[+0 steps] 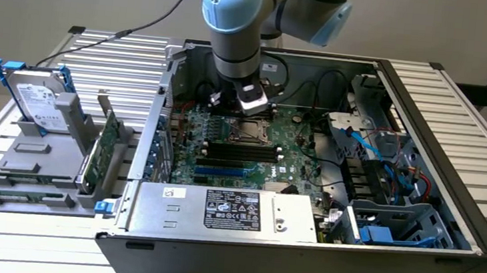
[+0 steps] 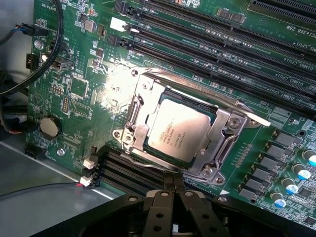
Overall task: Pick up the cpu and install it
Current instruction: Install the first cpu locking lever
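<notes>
The cpu (image 2: 180,131) is a small square chip with a silver-grey printed top. It lies flat in the metal socket frame (image 2: 224,143) on the green motherboard (image 2: 98,94). My gripper (image 2: 173,181) hovers just off one edge of the socket, black fingers pressed together with nothing between them. In the exterior view the arm reaches down into the open computer case, and the gripper (image 1: 251,109) hangs right above the socket (image 1: 249,129).
Black memory slots (image 2: 222,44) run beside the socket. A silver box with a black sticker (image 1: 227,212) sits at the case's front. A hard drive in a blue bracket (image 1: 37,100) stands on a grey holder outside the case. Blue cables (image 1: 372,145) and a drive cage (image 1: 396,225) occupy the exterior view's right.
</notes>
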`<act>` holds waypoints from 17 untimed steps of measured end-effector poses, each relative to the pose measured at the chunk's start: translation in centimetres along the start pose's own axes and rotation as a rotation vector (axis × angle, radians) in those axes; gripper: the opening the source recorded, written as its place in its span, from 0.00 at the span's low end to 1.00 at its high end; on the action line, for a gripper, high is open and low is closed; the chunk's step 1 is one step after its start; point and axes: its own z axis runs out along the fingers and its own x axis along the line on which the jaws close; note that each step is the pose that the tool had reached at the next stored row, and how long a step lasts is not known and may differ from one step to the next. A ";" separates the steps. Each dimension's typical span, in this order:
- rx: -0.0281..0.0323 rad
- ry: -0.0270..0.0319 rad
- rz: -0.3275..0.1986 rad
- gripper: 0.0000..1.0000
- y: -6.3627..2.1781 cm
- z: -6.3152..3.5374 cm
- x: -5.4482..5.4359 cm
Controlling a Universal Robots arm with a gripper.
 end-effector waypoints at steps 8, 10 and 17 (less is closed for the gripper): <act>0.0000 0.0001 0.000 0.11 0.07 0.10 0.1; 0.0001 0.0001 0.000 0.11 0.08 0.11 0.1; 0.0002 -0.0001 0.000 0.11 0.13 0.14 0.3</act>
